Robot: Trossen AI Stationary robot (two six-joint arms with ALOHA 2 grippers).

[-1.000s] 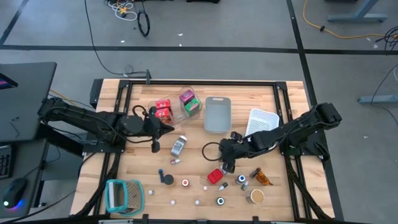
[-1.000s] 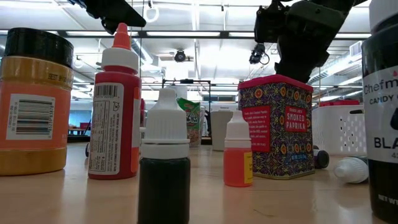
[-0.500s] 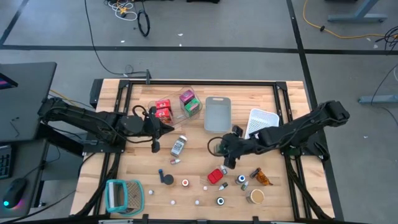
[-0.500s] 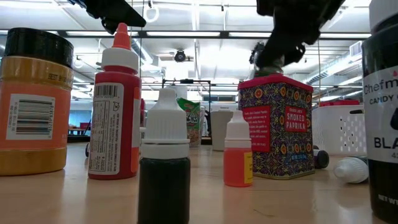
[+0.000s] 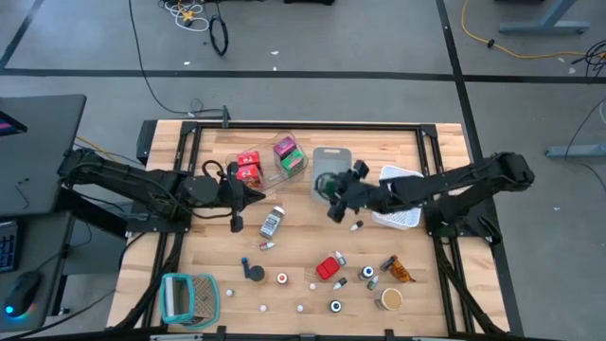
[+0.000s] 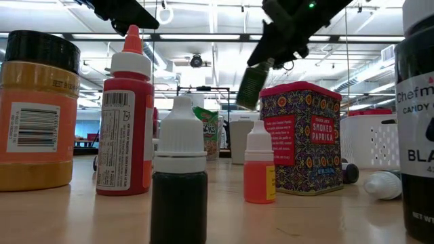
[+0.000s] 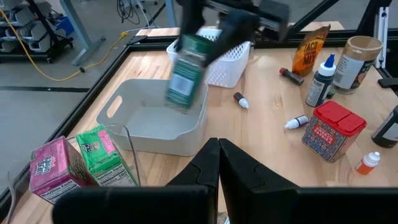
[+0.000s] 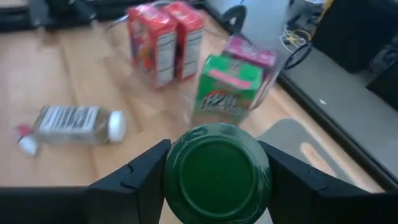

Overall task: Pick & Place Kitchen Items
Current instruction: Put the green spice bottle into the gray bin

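My right gripper [image 5: 333, 193] is shut on a green-lidded jar [image 7: 185, 76] and holds it in the air above the near edge of the grey bin [image 5: 331, 163]. In the low view the jar [image 6: 252, 85] hangs tilted just left of the red paprika tin's top. My left gripper [image 5: 258, 196] is shut and hovers left of the middle, holding nothing. Red, green and pink packets [image 5: 270, 161] stand in a clear bin at the far side. A clear bottle [image 5: 272, 222] lies on its side on the wood. My right gripper pinches the jar at its lid end between the two fingers [image 8: 134, 177], with the round green lid [image 8: 216, 171] facing back toward the wrist. The fingers slant downward from the table's right side. The jar hangs tilted below them, lifted clear of table and bin.
A white basket [image 5: 401, 188] stands right of the grey bin. Near the front lie the red tin [image 5: 328, 268], several small capped bottles [image 5: 367, 275], a brown jar [image 5: 389, 299] and an orange packet [image 5: 400, 272]. A teal-and-white holder [image 5: 189, 296] sits at the near left corner.
My right gripper has risen from beside the red tin and swung toward the table's far edge, to above the grey bin's near edge. It has tipped from pointing steeply down to a flatter slant. The green-lidded jar has gone with it, lifted clear and tilted.
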